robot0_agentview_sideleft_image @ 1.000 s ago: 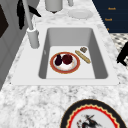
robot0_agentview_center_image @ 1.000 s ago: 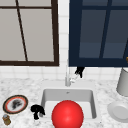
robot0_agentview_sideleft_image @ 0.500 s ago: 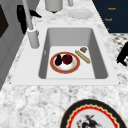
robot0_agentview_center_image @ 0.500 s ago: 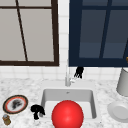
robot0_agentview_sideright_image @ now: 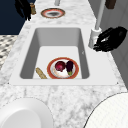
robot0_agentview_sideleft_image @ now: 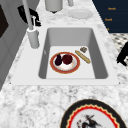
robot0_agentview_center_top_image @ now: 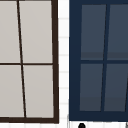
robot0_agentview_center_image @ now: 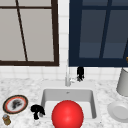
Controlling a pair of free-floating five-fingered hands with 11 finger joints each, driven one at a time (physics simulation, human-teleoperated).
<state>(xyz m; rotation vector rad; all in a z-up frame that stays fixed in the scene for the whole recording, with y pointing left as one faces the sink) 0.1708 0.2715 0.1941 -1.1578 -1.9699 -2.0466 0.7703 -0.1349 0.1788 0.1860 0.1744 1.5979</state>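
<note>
My right hand (robot0_agentview_center_image: 80, 73) hovers behind the sink (robot0_agentview_center_image: 93, 100), just right of the faucet (robot0_agentview_center_image: 67, 75). In the right side view its fingers (robot0_agentview_sideright_image: 100, 45) curl close to the faucet base (robot0_agentview_sideright_image: 95, 36) and grip nothing I can see. My left hand (robot0_agentview_center_image: 37, 111) hangs at the sink's front left corner with its fingers loose and pointing down. It also shows as the hand (robot0_agentview_sideright_image: 23, 8) in the right side view. A red-rimmed plate (robot0_agentview_sideleft_image: 76, 67) lies in the basin and carries a dark eggplant (robot0_agentview_sideleft_image: 58, 60) and a red round vegetable (robot0_agentview_sideleft_image: 67, 59). A big red ball (robot0_agentview_center_image: 67, 115) covers the basin's front.
A tan stick (robot0_agentview_sideleft_image: 82, 56) and a small brown piece (robot0_agentview_sideleft_image: 83, 49) lie beside the plate in the basin. A decorated plate (robot0_agentview_center_image: 15, 104) and a small jar (robot0_agentview_center_image: 6, 120) stand on the left counter. A white plate (robot0_agentview_center_image: 120, 111) and a grey canister (robot0_agentview_center_image: 123, 81) stand on the right.
</note>
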